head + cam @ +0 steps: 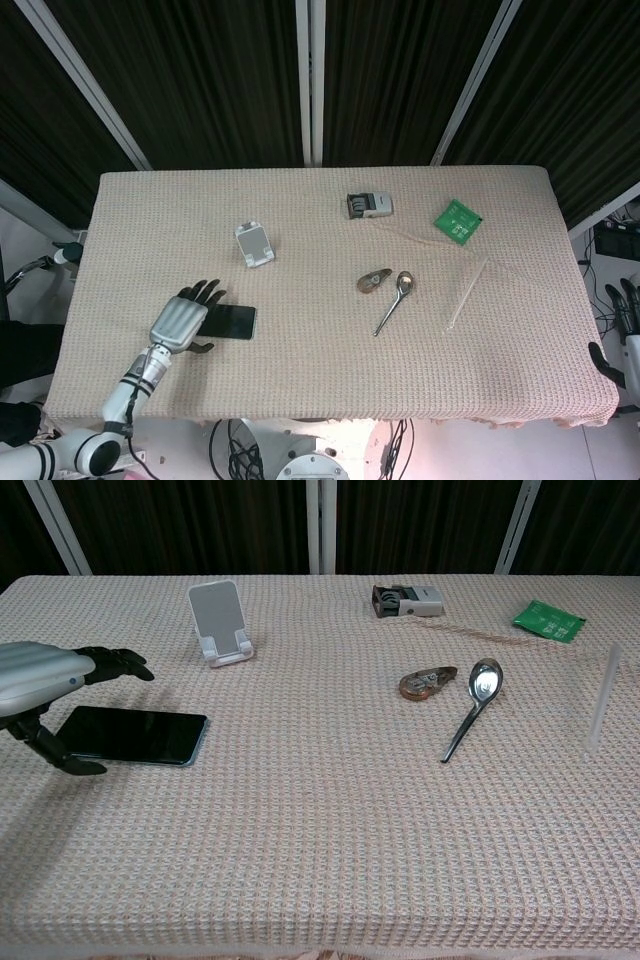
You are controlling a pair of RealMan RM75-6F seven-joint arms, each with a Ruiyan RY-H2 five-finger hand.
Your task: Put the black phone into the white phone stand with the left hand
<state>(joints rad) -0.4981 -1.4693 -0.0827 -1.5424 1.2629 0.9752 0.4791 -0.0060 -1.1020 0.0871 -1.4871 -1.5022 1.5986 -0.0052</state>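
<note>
The black phone (228,321) (135,735) lies flat on the woven tablecloth at the left. My left hand (183,321) (45,675) hovers over its left end, fingers spread apart, thumb reaching down at the near side, nothing held. The white phone stand (254,243) (221,623) stands upright behind the phone, apart from it. My right hand (625,330) shows only at the right edge of the head view, off the table, with its fingers apart.
A spoon (393,301) (472,708) and a small brown piece (374,281) lie mid-table. A grey stamp-like device (369,205) and a green packet (458,220) sit at the back right. A clear rod (467,293) (601,702) lies at the right.
</note>
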